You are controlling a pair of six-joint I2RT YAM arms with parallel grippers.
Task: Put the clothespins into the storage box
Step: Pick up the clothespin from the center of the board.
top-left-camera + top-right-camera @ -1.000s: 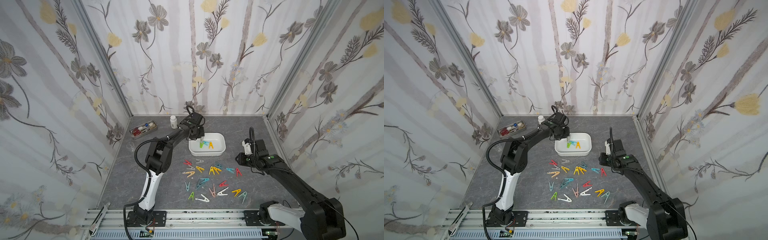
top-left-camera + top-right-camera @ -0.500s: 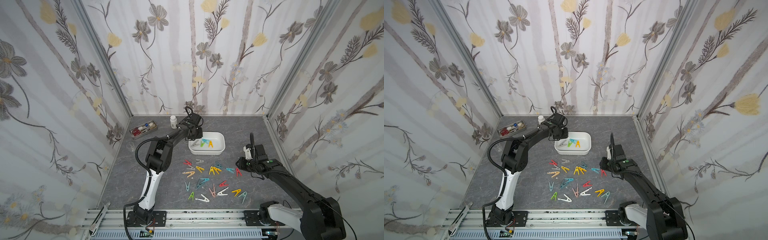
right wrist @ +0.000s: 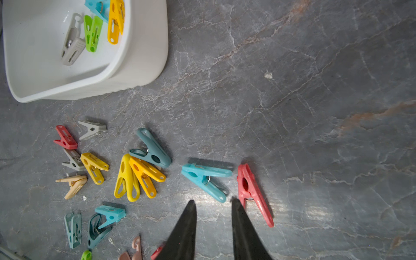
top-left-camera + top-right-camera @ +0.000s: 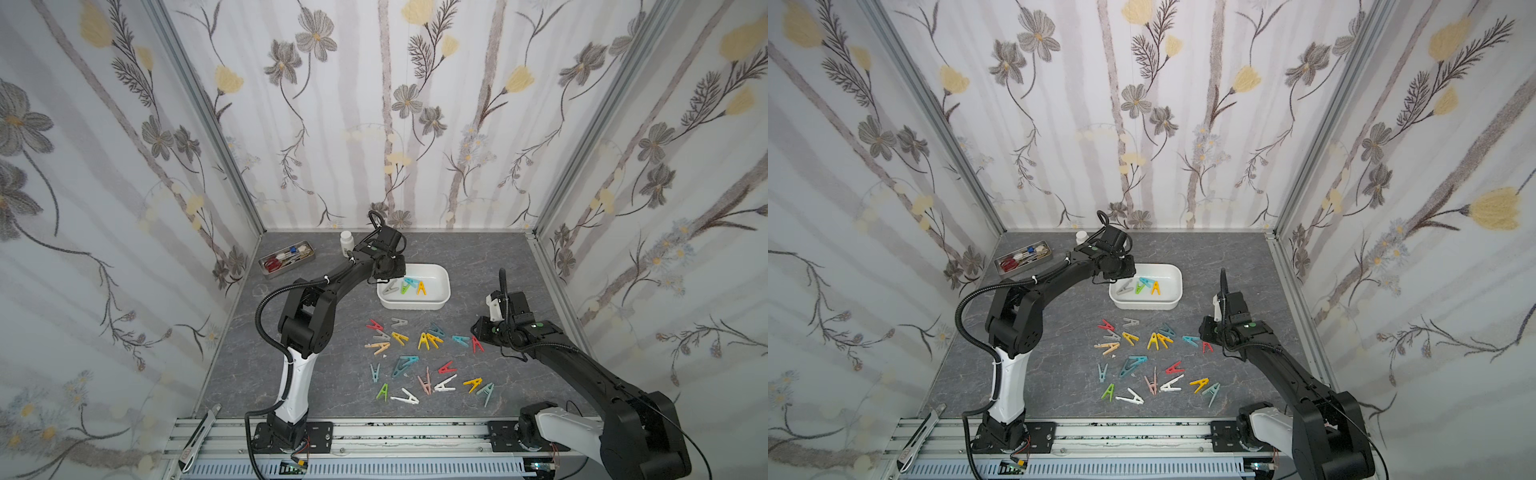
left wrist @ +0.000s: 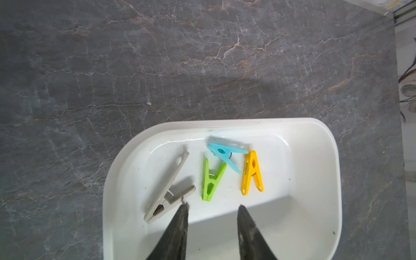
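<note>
The white storage box point(image 4: 437, 305) point(image 4: 1169, 306) stands mid-table and holds several clothespins: grey point(image 5: 167, 191), green point(image 5: 211, 180), blue point(image 5: 225, 155) and yellow point(image 5: 251, 173). My left gripper point(image 5: 212, 206) point(image 4: 388, 268) hovers open over the box's left end, nothing between its fingers, the grey pin lying just past one tip. Several more clothespins point(image 4: 428, 340) lie scattered in front of the box. My right gripper point(image 3: 212, 201) point(image 4: 480, 332) stands open and empty low over the table, a teal pin point(image 3: 204, 180) and a red pin point(image 3: 254, 193) just beyond its tips.
A narrow metal tray point(image 4: 286, 259) with scissors and pens sits at the back left, with a small white bottle point(image 4: 346, 241) beside it. Patterned walls close in three sides; a metal rail point(image 4: 374, 432) runs along the front.
My left gripper has opened and the grey clothespin now lies in the box. The right gripper has come down and forward toward the red and teal pins.
</note>
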